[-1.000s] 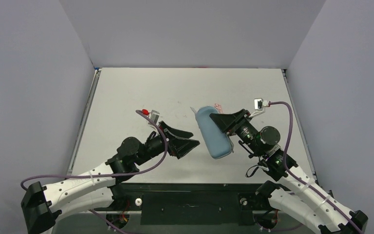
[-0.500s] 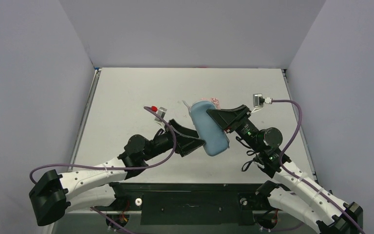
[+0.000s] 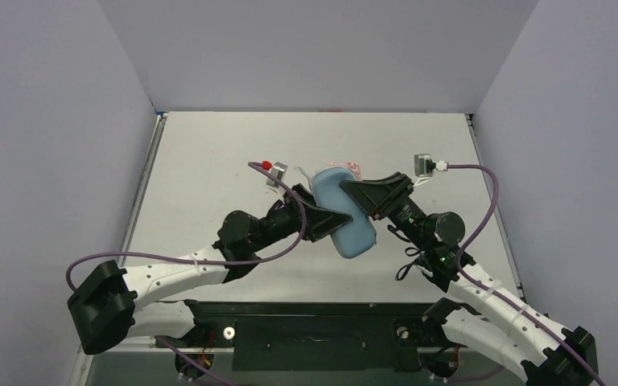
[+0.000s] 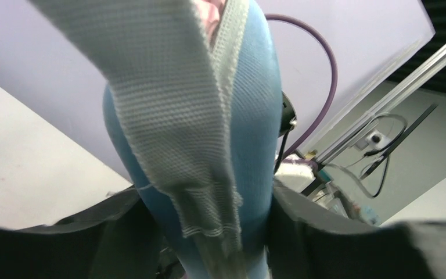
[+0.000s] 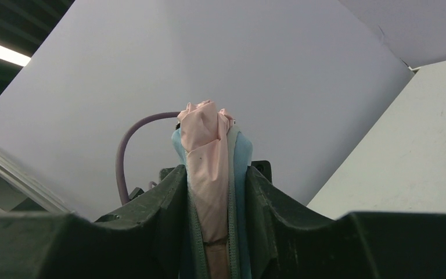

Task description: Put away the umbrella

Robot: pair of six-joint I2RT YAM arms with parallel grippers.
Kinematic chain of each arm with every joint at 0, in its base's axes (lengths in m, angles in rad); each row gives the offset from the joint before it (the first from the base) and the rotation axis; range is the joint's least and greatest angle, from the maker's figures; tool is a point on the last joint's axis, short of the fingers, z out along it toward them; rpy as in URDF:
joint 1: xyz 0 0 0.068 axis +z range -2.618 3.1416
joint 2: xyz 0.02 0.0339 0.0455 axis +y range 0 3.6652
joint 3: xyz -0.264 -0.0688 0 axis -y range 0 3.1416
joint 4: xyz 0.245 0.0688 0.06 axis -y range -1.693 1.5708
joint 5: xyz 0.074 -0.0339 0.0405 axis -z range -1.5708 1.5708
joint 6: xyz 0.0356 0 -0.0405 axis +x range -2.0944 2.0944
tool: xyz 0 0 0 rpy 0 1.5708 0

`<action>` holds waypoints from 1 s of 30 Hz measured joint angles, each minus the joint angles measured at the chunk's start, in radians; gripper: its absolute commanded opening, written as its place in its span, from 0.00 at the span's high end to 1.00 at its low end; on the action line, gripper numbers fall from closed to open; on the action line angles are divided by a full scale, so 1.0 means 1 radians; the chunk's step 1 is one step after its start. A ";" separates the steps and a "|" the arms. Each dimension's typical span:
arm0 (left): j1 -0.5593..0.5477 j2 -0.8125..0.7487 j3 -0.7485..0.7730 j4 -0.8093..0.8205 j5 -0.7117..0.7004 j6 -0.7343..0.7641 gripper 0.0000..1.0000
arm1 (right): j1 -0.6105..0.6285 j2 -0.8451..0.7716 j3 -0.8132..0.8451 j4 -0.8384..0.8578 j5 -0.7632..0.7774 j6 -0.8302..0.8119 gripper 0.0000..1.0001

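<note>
Umbrella: pale pink fabric, bunched and creased, tucked inside blue case, crumpled end poking out of far opening (shaft and handle hidden).
Case: smooth rounded oblong, pale woven tape along open edge.
Right gripper clamped on case sides, umbrella sandwiched inside.
Left gripper straddles case's other end, fingers close on both sides; pressing or not, cannot tell.
Both arms stretched inward, meeting over middle of table.
Purple cable arcs behind case.
</note>
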 measured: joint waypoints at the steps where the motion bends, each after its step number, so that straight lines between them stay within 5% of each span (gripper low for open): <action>1: 0.003 0.004 0.005 0.005 0.003 -0.008 0.68 | 0.000 0.000 -0.001 0.005 -0.002 0.003 1.00; 5: 0.011 0.009 0.008 0.009 0.019 -0.006 0.80 | 0.000 0.000 -0.003 0.020 -0.008 0.005 1.00; 7: 0.017 0.009 0.008 0.007 0.031 -0.003 0.83 | -0.005 -0.001 -0.003 0.014 -0.012 0.001 0.78; 10: 0.027 0.001 0.008 -0.017 0.048 0.002 0.89 | -0.006 -0.003 0.004 -0.014 -0.016 -0.014 0.28; 12: 0.036 -0.020 0.006 -0.061 0.057 0.019 0.95 | -0.010 -0.004 0.029 -0.063 -0.023 -0.031 0.16; 22: 0.077 -0.293 -0.011 -0.422 0.066 0.165 0.98 | -0.026 -0.090 0.214 -0.452 -0.018 -0.316 0.13; 30: 0.090 -0.460 0.116 -0.882 0.034 0.333 0.99 | -0.022 -0.174 0.195 -0.702 -0.018 -0.595 0.16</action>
